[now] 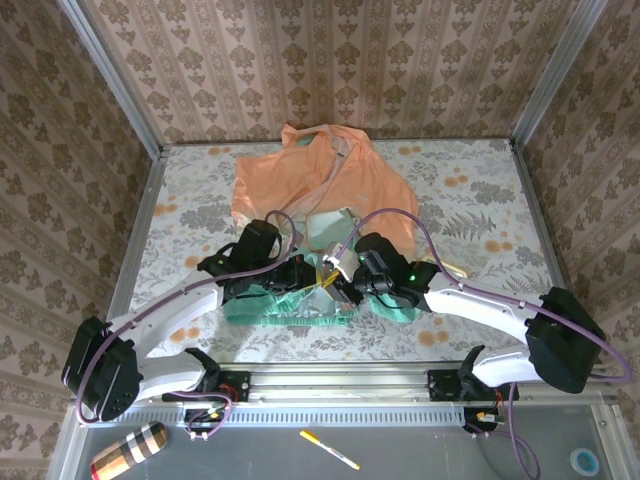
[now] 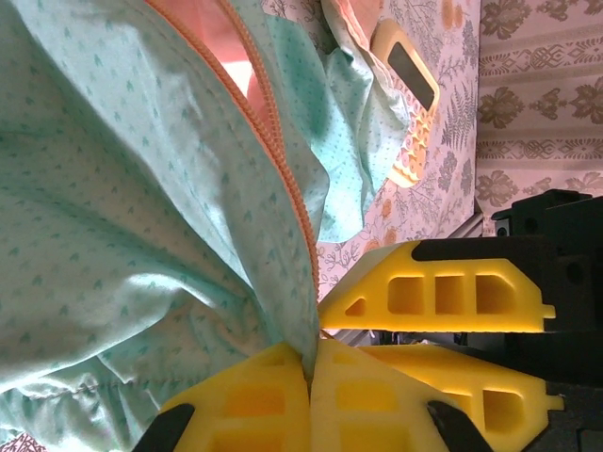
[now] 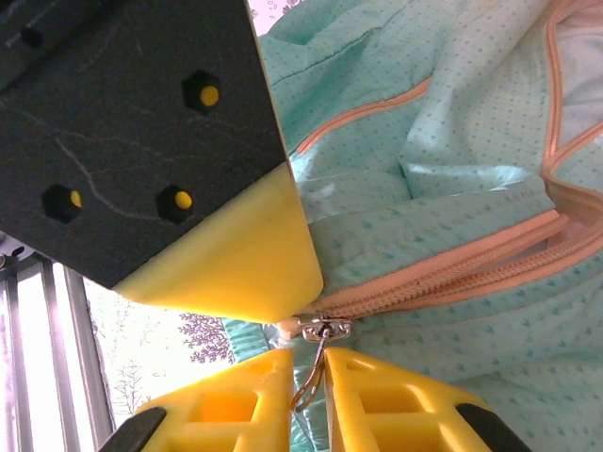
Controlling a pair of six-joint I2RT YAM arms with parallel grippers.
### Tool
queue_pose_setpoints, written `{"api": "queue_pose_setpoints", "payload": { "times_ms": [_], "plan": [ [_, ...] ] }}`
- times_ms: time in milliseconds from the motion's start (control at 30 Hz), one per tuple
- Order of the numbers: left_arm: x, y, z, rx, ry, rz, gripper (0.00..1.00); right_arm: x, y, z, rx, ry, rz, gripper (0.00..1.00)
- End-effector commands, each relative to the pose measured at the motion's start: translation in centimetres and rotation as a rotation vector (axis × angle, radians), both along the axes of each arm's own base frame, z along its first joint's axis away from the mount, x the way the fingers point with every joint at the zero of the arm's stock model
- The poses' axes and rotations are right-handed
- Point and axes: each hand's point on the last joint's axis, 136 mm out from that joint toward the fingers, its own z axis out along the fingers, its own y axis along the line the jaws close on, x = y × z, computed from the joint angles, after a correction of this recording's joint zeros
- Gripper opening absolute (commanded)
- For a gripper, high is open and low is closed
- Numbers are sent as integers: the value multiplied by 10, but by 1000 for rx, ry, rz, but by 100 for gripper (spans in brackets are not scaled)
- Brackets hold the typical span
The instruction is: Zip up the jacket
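**Now both arms are meeting at the jacket's hem**

Clearly the jacket [image 1: 320, 180] is lying spread on the surface [image 1: 480, 200]. Its peach part is reaching toward the upper middle of the top view. Its teal hem is bunching at the lower middle, where both arms are converging. The left jaws are pinching the teal fabric just beside the bottom end of the zipper [image 2: 273, 132], probably for anchoring the hem against the coming pull. The right jaws are standing narrow and have the zipper pull [image 3: 311, 381] between them, not yet gripped, ready, I judge, for drawing it along the teeth. The right wrist view is giving this metal pull in detail, while from the top the arms are covering that spot. The left wrist view is showing a beige calculator [image 2: 410, 94] at its upper right, next to the fabric.
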Motion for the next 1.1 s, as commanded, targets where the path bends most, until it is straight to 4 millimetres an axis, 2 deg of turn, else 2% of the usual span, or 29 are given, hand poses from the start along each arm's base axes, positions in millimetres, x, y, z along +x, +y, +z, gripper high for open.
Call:
{"api": "queue_pose_setpoints", "payload": {
  "times_ms": [0,200,333,633,667,800,1067],
  "plan": [
    [-2,-5,11,-17,-21,-39,0,1,9,4,10,-9,45,12],
    [-4,-6,12,-20,-22,-49,0,5,11,5,-7,-20,49,10],
    [-4,-5,10,-12,-27,-50,0,12,8,7,-22,-42,18,0],
    [-6,0,6,18,-38,-55,0,17,2,2,-56,-47,-22,0],
    [-6,1,6,19,-38,-56,0,16,3,-7,-70,-29,-13,0],
    [-6,0,6,21,-38,-61,0,12,9,-7,-58,-23,25,0],
    [-12,6,0,72,-39,-78,0,38,-3,-4,-116,-53,-111,0]
  ]
}}
